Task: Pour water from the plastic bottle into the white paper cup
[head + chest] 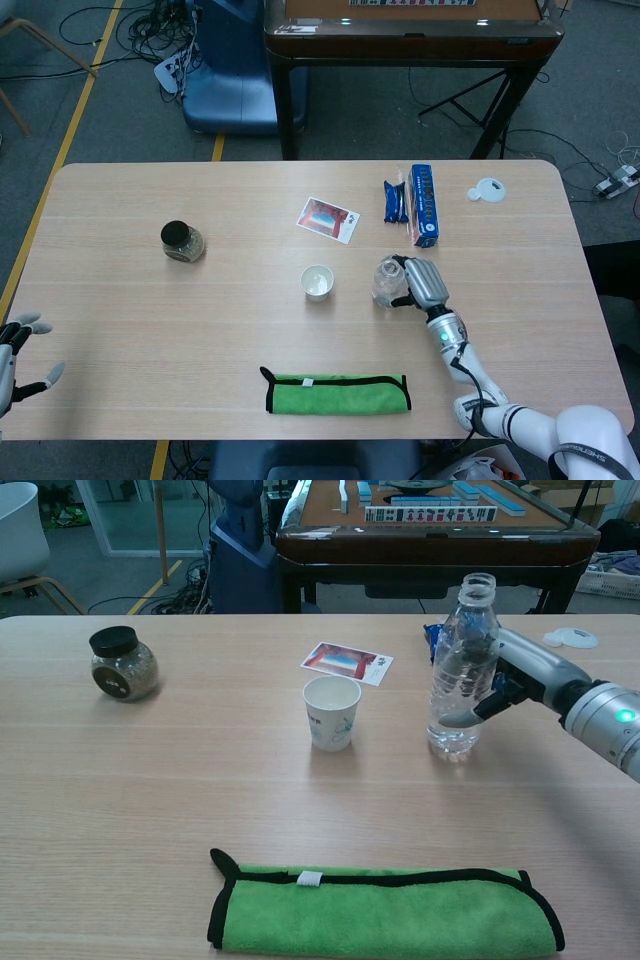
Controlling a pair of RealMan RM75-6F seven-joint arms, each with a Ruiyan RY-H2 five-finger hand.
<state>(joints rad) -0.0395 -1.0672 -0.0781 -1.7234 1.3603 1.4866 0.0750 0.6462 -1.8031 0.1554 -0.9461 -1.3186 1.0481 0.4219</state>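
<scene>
- Leftmost, the left hand (18, 355) hangs off the table's edge, fingers spread, holding nothing.
- The paper cup (331, 712) stands upright mid-table.
- Just right of it, the right hand (525, 675) grips the upright, uncapped bottle (459, 670).

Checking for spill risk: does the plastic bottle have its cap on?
No, the plastic bottle held by the right hand has an open neck in the chest view.

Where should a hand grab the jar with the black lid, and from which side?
Take the jar around its round glass belly, below the black lid, with fingers wrapping it from the side. It stands upright and squat, with bare table all round it. The left hand is nearer, so coming in from the robot's left looks easiest.
</scene>
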